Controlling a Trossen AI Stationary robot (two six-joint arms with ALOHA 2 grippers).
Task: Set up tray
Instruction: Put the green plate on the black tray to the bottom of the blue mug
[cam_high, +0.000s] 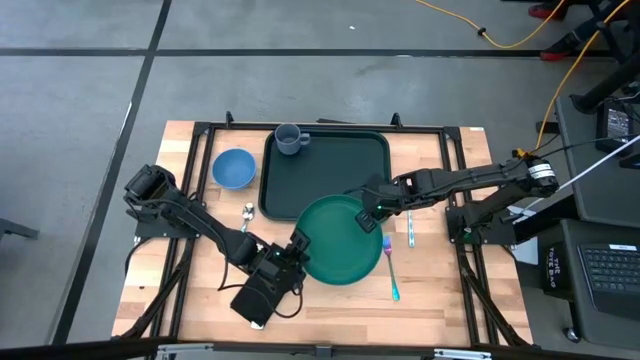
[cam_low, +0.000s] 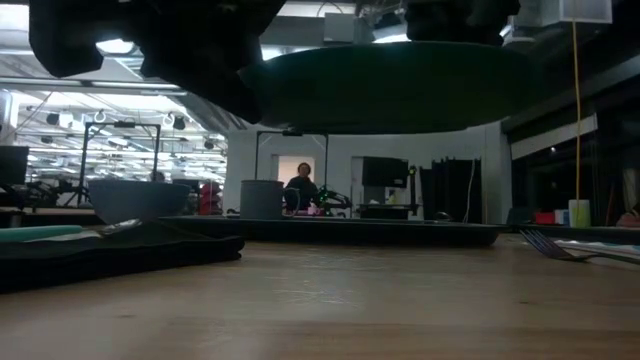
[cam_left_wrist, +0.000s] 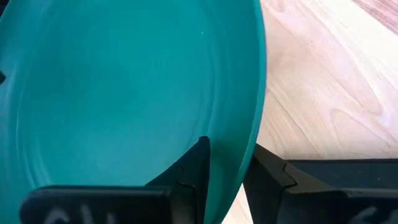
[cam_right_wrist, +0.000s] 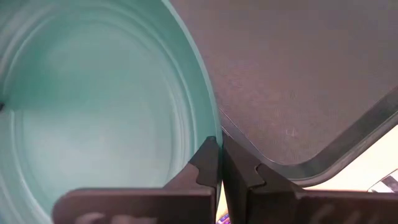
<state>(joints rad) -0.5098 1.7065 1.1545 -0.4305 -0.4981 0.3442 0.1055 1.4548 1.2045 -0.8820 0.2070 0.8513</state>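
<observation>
The dark green tray (cam_high: 322, 170) lies at the far middle of the table, with a grey cup (cam_high: 290, 139) standing on its far left corner. A round green plate (cam_high: 340, 245) hovers over the tray's near right corner and the wood in front of it. In the low view the plate (cam_low: 390, 85) is clear of the table. My left gripper (cam_high: 297, 247) is closing on the plate's left rim. My right gripper (cam_high: 372, 213) is shut on its far right rim. My left gripper straddles the plate's rim (cam_left_wrist: 247, 118) at the plate's left side, with one finger (cam_left_wrist: 193, 171) over the inner face and the other (cam_left_wrist: 273, 180) under the rim. It comes slanting down from the table's left. The plate is lifted clear and near level. My right gripper pinches the plate's rim (cam_right_wrist: 210, 115) at the plate's far right side between its two fingers (cam_right_wrist: 205, 165), one on the inner face and one outside. It reaches in from the table's right. The plate hangs clear above the tray (cam_right_wrist: 298, 74).
A blue bowl (cam_high: 234, 168) stands left of the tray, and a spoon (cam_high: 248, 212) lies in front of it. A flat black rectangle (cam_high: 255, 297) lies near the table's near edge under my left arm. A teal-handled fork (cam_high: 391, 268) and another utensil (cam_high: 410, 228) lie right of the plate.
</observation>
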